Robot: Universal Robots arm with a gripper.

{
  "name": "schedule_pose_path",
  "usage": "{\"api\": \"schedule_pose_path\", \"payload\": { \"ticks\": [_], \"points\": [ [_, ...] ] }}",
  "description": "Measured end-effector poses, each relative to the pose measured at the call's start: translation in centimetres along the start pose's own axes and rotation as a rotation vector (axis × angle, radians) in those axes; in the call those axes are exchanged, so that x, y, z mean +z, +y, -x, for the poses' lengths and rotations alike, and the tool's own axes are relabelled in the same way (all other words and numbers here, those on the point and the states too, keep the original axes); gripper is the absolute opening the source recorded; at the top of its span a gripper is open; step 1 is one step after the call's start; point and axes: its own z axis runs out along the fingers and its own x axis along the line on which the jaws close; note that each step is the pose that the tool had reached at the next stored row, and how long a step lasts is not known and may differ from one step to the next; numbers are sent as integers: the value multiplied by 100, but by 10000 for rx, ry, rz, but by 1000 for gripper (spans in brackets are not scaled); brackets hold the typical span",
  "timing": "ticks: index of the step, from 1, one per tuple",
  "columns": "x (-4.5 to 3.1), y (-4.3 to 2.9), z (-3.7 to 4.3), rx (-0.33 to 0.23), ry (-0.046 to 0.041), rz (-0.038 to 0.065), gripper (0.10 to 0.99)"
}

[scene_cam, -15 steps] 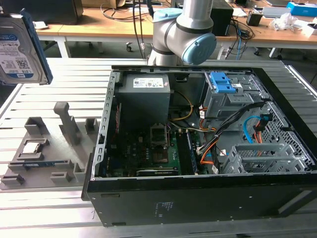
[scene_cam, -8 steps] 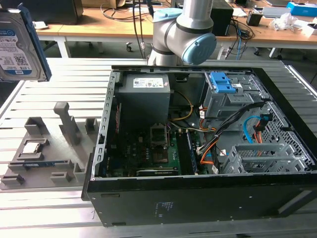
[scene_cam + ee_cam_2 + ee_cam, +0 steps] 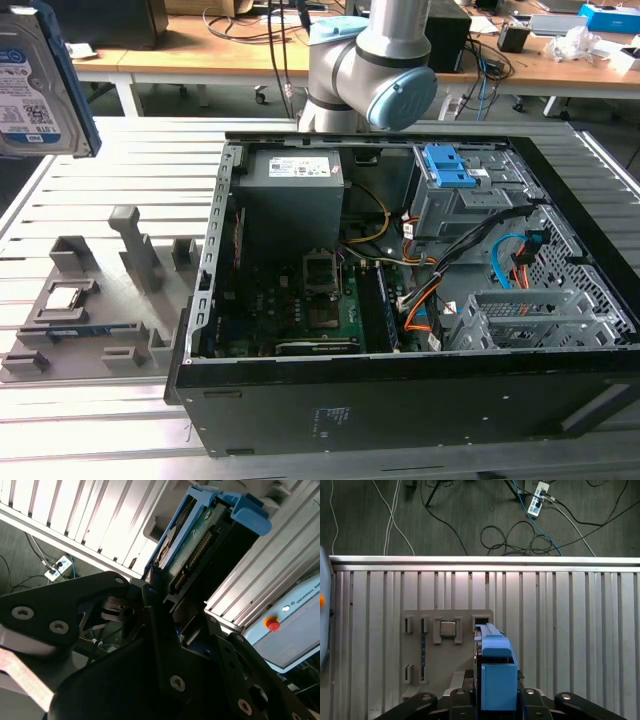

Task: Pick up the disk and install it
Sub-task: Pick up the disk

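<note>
The disk (image 3: 35, 85), a silver hard drive with a white-and-blue label and a blue frame, hangs high above the table at the exterior view's left, close to that camera. Both wrist views show it edge-on: its blue frame (image 3: 496, 672) hangs down between my black fingers, and its green board and connector (image 3: 197, 547) show. My gripper (image 3: 159, 587) is shut on the disk's upper end. The disk hovers over the grey fixture plate (image 3: 415, 650), well apart from the open computer case (image 3: 400, 410).
The case lies open on the slatted metal table (image 3: 120, 160), with a blue-latched drive cage (image 3: 448, 170), a power supply (image 3: 290, 195) and loose cables inside. The fixture plate (image 3: 90, 315) carries a small square chip (image 3: 448, 628). Cables and a power strip (image 3: 537, 502) lie on the floor beyond the table edge.
</note>
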Motion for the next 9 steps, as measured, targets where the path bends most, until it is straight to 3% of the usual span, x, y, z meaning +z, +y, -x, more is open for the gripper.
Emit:
{"api": "schedule_pose_path", "payload": {
  "ticks": [9],
  "points": [
    [-104,3,0,0,-3,18,365]
  ]
}}
